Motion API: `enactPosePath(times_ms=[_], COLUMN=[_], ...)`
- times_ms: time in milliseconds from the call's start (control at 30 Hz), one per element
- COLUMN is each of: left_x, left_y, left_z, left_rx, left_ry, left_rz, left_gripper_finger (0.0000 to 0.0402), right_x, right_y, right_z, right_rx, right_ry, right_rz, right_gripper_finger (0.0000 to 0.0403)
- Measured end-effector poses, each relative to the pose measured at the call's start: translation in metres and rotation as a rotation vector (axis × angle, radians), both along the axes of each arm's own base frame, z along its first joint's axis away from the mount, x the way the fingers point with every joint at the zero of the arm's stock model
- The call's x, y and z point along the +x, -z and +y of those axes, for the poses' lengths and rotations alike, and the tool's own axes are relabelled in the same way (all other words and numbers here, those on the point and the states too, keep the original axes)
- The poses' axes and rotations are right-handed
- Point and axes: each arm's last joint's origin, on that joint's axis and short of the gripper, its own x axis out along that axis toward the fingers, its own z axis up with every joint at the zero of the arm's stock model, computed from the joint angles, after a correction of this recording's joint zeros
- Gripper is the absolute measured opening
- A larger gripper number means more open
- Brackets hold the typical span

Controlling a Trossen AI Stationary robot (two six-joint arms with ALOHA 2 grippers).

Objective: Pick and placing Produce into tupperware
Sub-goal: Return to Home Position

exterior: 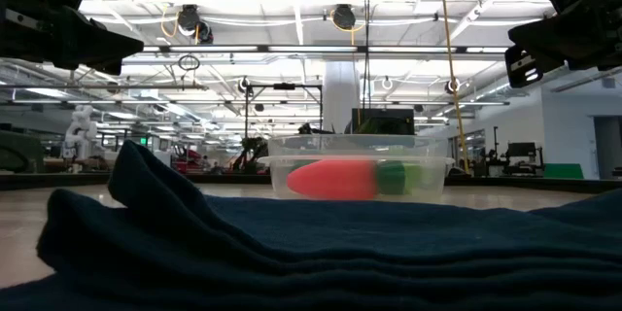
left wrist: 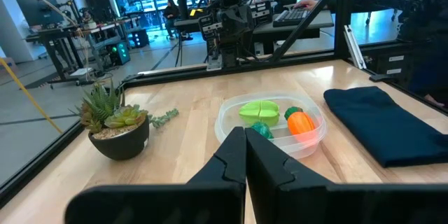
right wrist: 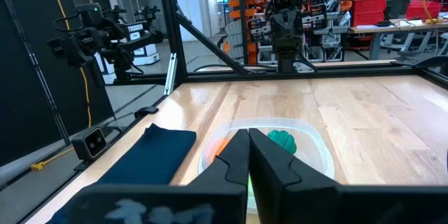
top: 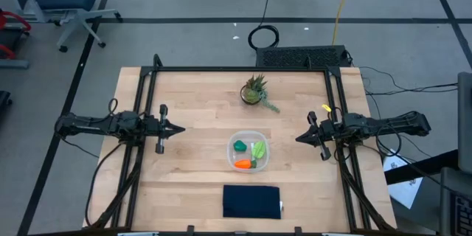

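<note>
The clear tupperware (top: 248,150) sits on the table's middle, and all three produce pieces lie inside it: the orange carrot (top: 243,164), the dark green lump (top: 240,146) and the yellow-green leaf piece (top: 258,150). The low view shows the carrot (exterior: 333,179) through the container's wall (exterior: 428,175). My left gripper (top: 181,128) hovers shut at the table's left, pointing at the container. My right gripper (top: 299,138) hovers shut at the table's right, also pointing at it. Each wrist view shows its own shut fingers, left (left wrist: 245,155) and right (right wrist: 249,155), with the container beyond.
A spiky potted plant (top: 254,91) stands toward the far edge. A dark navy cloth (top: 251,200) lies folded at the near edge and fills the low view's foreground (exterior: 292,253). Bare wood lies on both sides of the container. People sit at desks beyond the table.
</note>
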Motion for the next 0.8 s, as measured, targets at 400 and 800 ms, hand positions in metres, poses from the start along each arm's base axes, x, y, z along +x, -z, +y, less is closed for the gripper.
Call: enactPosePath(times_ms=[400,800], left_x=[0.0,0.0], left_y=[0.0,0.0], left_z=[0.0,0.0], left_rx=[0.0,0.0], left_ry=[0.0,0.0], left_rz=[0.0,0.0], left_gripper_finger=[0.0001,0.0001], right_x=[0.0,0.0], right_y=[0.0001,0.0002], right_z=[0.0,0.0], right_rx=[0.0,0.0], right_ry=[0.0,0.0], right_rz=[0.0,0.001], right_gripper_finger=[0.0,0.0])
